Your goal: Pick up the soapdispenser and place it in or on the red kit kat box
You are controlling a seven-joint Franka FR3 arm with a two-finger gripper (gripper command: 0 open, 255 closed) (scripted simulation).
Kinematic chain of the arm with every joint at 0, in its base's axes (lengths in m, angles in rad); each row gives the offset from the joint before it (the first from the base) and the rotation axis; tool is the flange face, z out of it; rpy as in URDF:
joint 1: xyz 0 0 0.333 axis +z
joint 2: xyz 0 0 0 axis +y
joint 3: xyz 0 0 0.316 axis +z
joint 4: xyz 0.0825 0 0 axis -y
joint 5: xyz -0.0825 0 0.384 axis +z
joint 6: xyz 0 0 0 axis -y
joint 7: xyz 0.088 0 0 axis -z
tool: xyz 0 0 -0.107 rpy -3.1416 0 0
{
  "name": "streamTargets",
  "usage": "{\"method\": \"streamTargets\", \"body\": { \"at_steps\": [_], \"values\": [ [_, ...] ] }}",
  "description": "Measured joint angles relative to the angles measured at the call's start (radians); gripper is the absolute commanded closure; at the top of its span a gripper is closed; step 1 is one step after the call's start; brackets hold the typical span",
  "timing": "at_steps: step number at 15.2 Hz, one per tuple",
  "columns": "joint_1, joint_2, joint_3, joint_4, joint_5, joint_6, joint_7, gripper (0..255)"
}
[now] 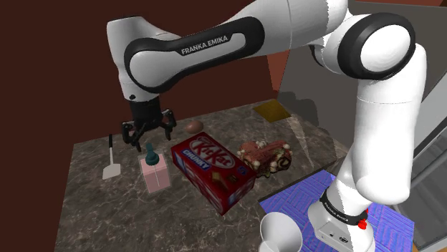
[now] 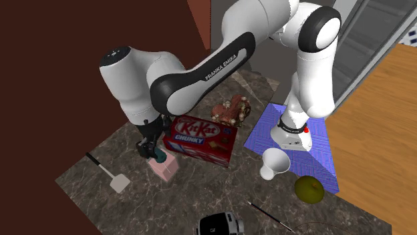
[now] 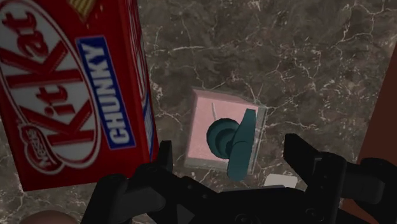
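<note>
The soap dispenser [image 1: 155, 172] is a pink square bottle with a teal pump, standing upright on the dark marble counter [image 1: 107, 215]. Beside it lies the red Kit Kat Chunky box [image 1: 212, 170], flat with its label up. My black gripper [image 1: 148, 131] hangs open just above the dispenser's pump, not touching it. In the wrist view the dispenser [image 3: 222, 137] sits below and between the spread fingers [image 3: 305, 153], with the Kit Kat box [image 3: 70, 89] close alongside. The second exterior view shows the gripper [image 2: 152, 148] over the dispenser [image 2: 165, 165] next to the box [image 2: 200, 138].
A white spatula [image 1: 110, 161] lies beyond the dispenser. A brown round thing [image 1: 193, 126] and a pinkish pretzel-like pile [image 1: 266, 156] flank the box. A white funnel-shaped cup [image 2: 275, 162], an olive fruit [image 2: 309, 189] and a blue mat [image 2: 321, 143] lie near the stand.
</note>
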Motion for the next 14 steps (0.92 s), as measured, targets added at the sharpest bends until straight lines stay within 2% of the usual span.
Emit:
{"method": "streamTargets", "body": {
  "at_steps": [3,8,14],
  "values": [
    [0.022,0.054,-0.006,0.048,-0.024,-0.001,0.02,0],
    [0.028,0.07,-0.008,0.001,-0.033,0.059,0.032,0],
    [0.026,0.072,-0.009,-0.013,-0.035,0.076,0.03,0]
  ]
}}
